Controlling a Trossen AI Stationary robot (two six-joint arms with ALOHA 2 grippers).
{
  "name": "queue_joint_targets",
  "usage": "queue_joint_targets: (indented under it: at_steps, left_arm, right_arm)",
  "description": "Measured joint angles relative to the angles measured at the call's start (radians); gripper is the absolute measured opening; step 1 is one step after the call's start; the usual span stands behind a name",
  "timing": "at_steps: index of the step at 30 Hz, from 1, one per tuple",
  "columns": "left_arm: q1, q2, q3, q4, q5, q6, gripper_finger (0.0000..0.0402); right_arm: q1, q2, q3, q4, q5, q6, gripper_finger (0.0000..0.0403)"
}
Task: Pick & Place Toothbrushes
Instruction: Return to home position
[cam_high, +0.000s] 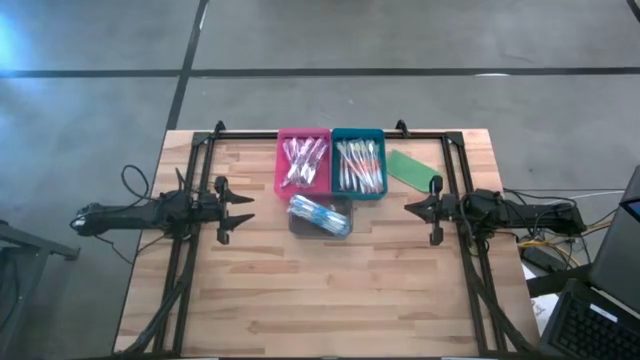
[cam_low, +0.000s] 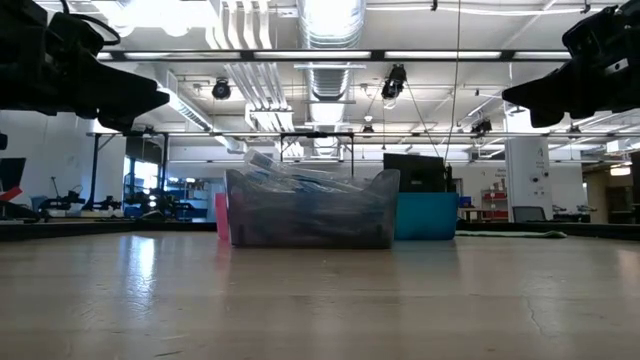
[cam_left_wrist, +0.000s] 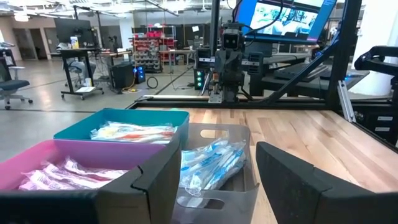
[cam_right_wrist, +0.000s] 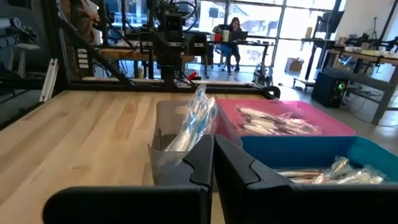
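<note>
Toothbrushes lie sorted in three trays at the table's middle: pink-accented ones in a pink tray (cam_high: 303, 162), orange-accented ones in a teal tray (cam_high: 358, 163), blue-accented ones (cam_left_wrist: 208, 163) in a clear grey tray (cam_high: 320, 216) in front of them. My left gripper (cam_high: 245, 208) hovers level and open at the table's left, fingers pointing toward the trays, with nothing between them. At the table's right my right gripper (cam_high: 408, 207) hovers level and shut, empty, pointing toward the trays.
A flat green oblong piece (cam_high: 412, 169) lies to the right of the teal tray. A black frame (cam_high: 330, 132) runs along the table's far edge and down both sides. Bare wood lies nearer than the trays (cam_high: 320, 290). A person sits far off in the room (cam_right_wrist: 235, 31).
</note>
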Motion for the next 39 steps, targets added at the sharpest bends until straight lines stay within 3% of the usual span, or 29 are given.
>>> queue_joint_targets:
  at_steps: [8,20,26,39]
  left_arm:
    - [0.0,0.0,0.0,0.002,0.0,0.0,0.0213]
    - [0.0,0.0,0.0,0.004,0.0,0.0,0.0213]
    - [0.0,0.0,0.0,0.004,0.0,0.0,0.0213]
    - [0.0,0.0,0.0,0.004,0.0,0.0,0.0213]
  right_arm:
    - [0.0,-0.001,0.0,0.0,-0.001,-0.057,0.0008]
    - [0.0,-0.023,0.002,0.004,-0.045,0.096,0.0008]
    - [0.0,-0.013,0.004,-0.004,-0.055,-0.118,0.0008]
    - [0.0,0.0,0.002,-0.005,-0.055,-0.057,0.0008]
